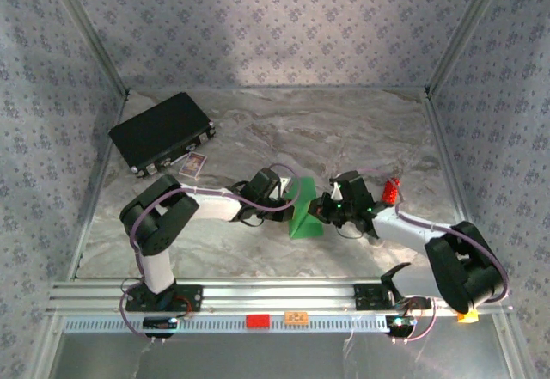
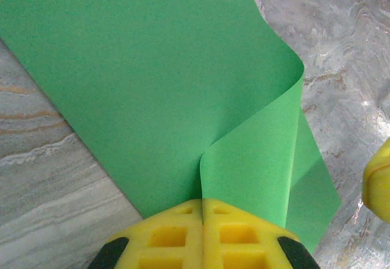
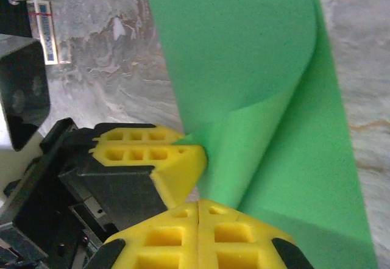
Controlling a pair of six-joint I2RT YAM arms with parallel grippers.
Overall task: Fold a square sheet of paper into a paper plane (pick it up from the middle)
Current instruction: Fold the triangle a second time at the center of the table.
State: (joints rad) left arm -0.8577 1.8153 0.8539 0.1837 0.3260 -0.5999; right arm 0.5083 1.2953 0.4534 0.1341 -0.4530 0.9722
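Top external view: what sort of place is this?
Likely a lab robot cell: patterned cloth walls on aluminium framing, a marble-look tabletop, a left arm and right arm bolted to a slotted aluminium rail.

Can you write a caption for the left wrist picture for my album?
The left gripper pinches the green square sheet of paper, one edge curled over, above the marble table.

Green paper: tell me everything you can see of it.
The green paper is a thin, plain, matte sheet at the middle of the marbled table, between the two grippers. One flap is bent over in a soft, uncreased curl; the rest looks flat on the table. The left gripper is shut with the flap's edge running into its tips. The right gripper is shut right against the sheet; whether it pinches it is unclear.
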